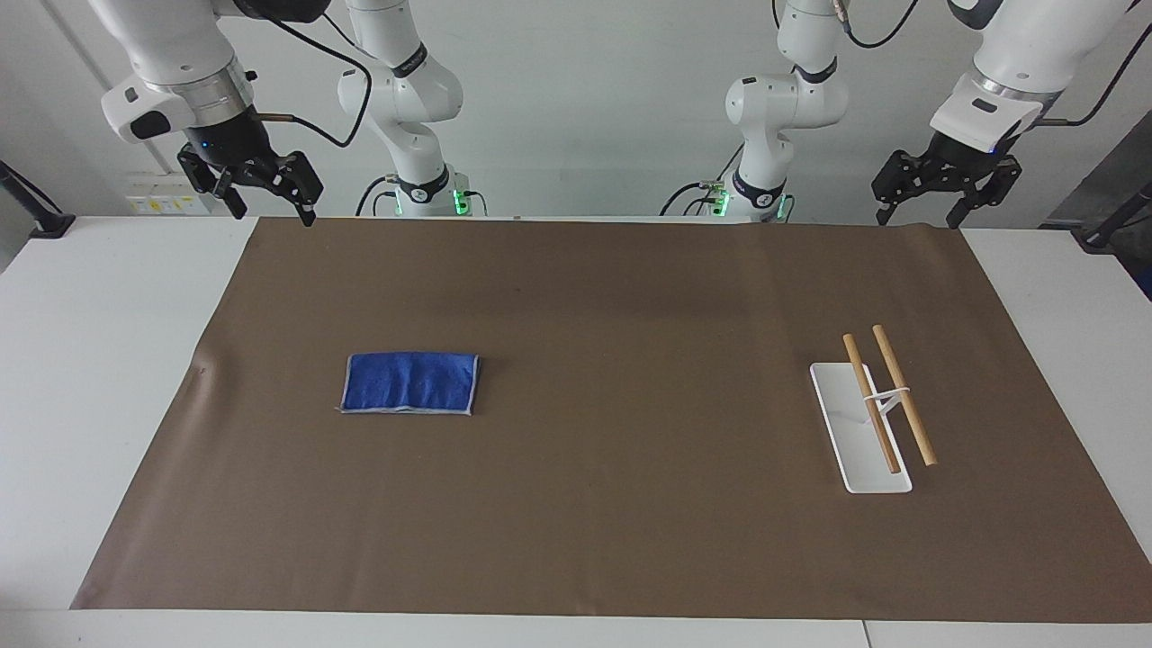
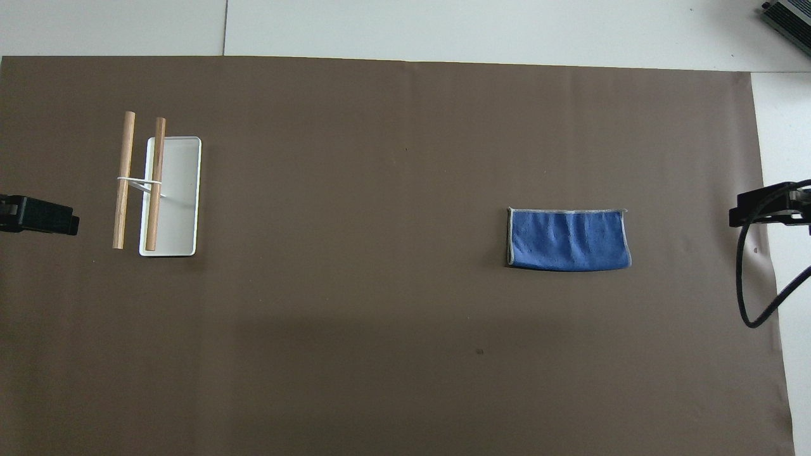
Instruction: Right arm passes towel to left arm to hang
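Observation:
The blue towel lies folded flat on the brown mat, toward the right arm's end of the table; it also shows in the overhead view. My right gripper hangs open and empty, high by the middle of the mat's short edge at its own end, well apart from the towel. My left gripper hangs open and empty, high by the middle of the mat's other short edge. In the overhead view only the tips of the left gripper and the right gripper show at the frame's edges. Both arms wait.
A towel rack with a white tray base and two raised wooden bars stands toward the left arm's end of the table, also seen from overhead. The brown mat covers most of the white table.

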### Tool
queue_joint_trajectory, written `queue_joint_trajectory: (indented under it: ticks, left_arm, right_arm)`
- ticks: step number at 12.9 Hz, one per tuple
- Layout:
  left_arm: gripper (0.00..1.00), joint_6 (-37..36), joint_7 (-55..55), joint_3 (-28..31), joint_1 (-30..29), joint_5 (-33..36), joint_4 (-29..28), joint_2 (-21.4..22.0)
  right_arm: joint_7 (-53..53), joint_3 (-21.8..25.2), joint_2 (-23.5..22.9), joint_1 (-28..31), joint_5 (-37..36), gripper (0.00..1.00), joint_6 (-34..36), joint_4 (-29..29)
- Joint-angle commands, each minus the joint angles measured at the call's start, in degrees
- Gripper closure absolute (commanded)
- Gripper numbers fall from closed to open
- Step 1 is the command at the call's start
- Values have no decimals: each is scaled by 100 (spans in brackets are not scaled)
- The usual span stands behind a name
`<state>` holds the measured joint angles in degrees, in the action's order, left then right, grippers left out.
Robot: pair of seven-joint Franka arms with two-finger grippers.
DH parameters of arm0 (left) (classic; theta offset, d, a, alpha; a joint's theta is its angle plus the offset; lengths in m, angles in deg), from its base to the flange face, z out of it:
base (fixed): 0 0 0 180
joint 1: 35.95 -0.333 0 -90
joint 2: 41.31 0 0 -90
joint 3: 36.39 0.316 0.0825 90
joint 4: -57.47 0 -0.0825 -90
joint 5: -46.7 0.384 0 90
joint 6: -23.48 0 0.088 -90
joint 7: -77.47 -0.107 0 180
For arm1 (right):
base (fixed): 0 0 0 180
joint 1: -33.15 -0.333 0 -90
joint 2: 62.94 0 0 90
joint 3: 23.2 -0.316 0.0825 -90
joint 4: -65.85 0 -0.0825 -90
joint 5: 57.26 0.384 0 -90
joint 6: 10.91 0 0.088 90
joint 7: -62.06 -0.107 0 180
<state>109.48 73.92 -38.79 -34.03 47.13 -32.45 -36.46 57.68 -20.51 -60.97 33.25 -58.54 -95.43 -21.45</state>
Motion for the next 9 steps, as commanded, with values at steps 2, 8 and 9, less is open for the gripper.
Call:
queue_joint_trajectory:
  ticks: [2,8,9]
  left_arm:
    - [0,39,-23,20,72,72,62,-54]
    - [0,30,170,20,89,71,-34,-10]
    - [0,4,162,20,89,71,-34,-1]
  right_arm:
    - [-19,-14,14,16,32,0,-47,-6]
    - [-2,-14,128,16,41,0,-64,-234]
    - [-2,-14,128,16,32,0,-73,-235]
